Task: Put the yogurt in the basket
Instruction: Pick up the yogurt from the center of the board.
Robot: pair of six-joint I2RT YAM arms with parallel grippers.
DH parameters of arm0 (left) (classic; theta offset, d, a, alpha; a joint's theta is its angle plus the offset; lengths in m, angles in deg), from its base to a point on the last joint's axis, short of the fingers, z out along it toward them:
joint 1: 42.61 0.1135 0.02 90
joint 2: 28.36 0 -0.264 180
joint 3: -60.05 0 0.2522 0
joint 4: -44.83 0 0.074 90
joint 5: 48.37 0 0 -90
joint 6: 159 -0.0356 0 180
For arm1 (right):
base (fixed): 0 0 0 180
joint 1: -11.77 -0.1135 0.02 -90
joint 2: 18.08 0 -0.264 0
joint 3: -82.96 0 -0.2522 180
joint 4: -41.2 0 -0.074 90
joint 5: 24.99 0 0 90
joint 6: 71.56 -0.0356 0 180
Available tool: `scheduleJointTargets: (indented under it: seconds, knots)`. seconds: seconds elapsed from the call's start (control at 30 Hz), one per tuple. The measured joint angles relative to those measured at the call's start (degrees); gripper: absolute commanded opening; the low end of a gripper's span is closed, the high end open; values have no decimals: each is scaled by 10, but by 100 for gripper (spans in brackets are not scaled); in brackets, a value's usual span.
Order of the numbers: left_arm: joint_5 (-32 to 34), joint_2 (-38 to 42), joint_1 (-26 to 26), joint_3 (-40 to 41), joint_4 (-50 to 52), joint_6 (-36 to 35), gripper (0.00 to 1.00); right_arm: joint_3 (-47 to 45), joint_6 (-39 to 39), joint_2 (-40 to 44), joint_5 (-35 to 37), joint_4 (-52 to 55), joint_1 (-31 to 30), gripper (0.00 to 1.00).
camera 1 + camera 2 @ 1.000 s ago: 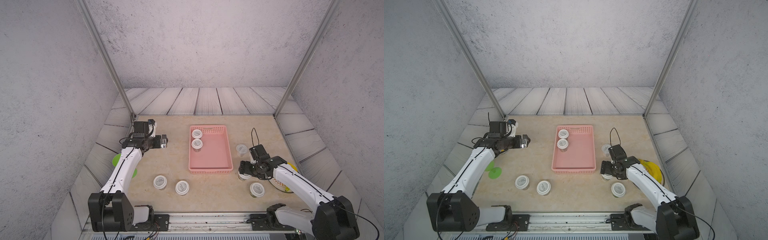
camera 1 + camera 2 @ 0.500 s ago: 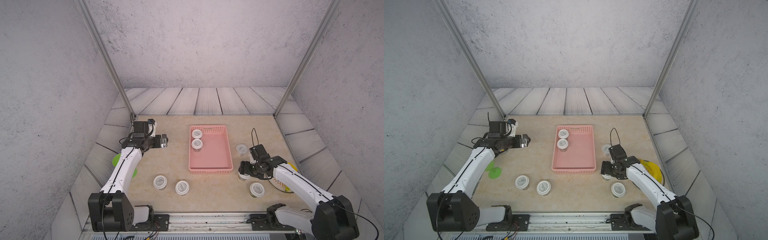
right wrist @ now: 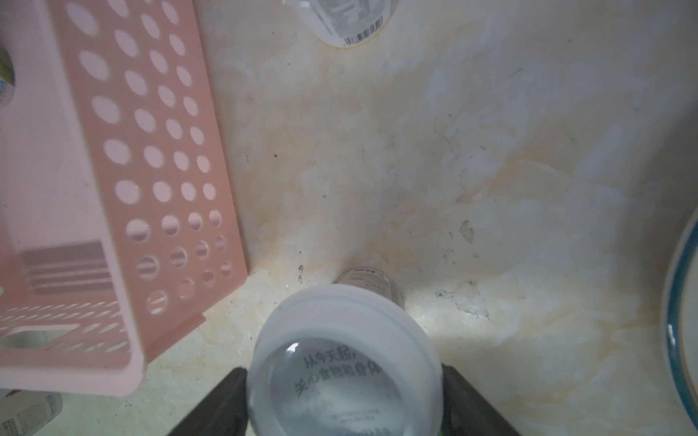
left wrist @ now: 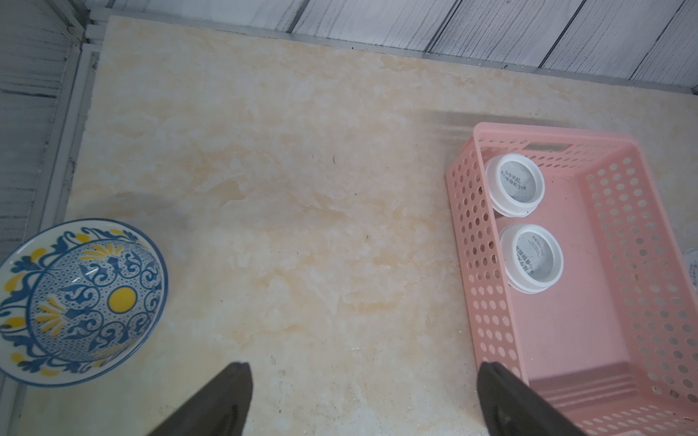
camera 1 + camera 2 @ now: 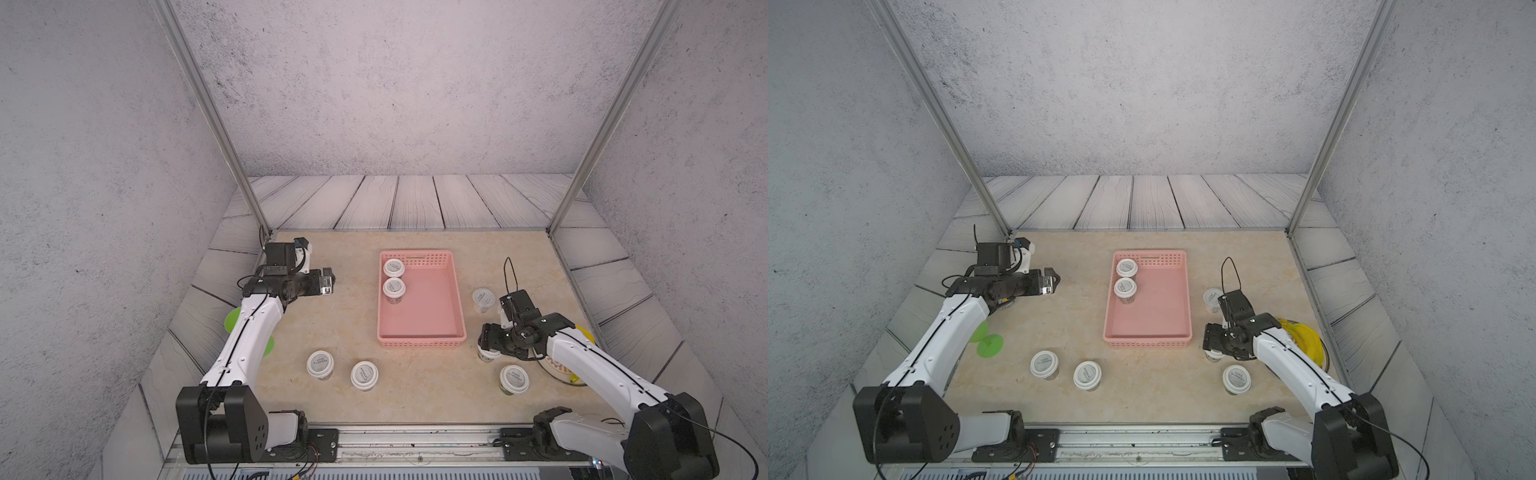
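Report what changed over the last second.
The right gripper closed in on the yogurt cup by the near corner of the basket. Its fingers now press both sides of the lid, and the cup still stands on the table. Unchanged: the left gripper is open and empty, two cups sit in the basket, and the other cups are where they stood.

Both top views look down from high above the front edge toward the back wall, taking in the whole desk, nearly alike; the left wrist view faces down from mid height on desk and basket; the right wrist view hangs close over 1 cup; all 4 share the basket.
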Motion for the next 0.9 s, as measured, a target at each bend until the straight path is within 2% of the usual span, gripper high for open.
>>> scheduleJointTargets:
  seconds: [0.57,0.9]
  knots:
    - [-8,5,4,4,-4,2,98,24,20,14,14,30,20,78]
    - [-9,5,4,5,-4,2,98,96,33,13,21,64,33,78]
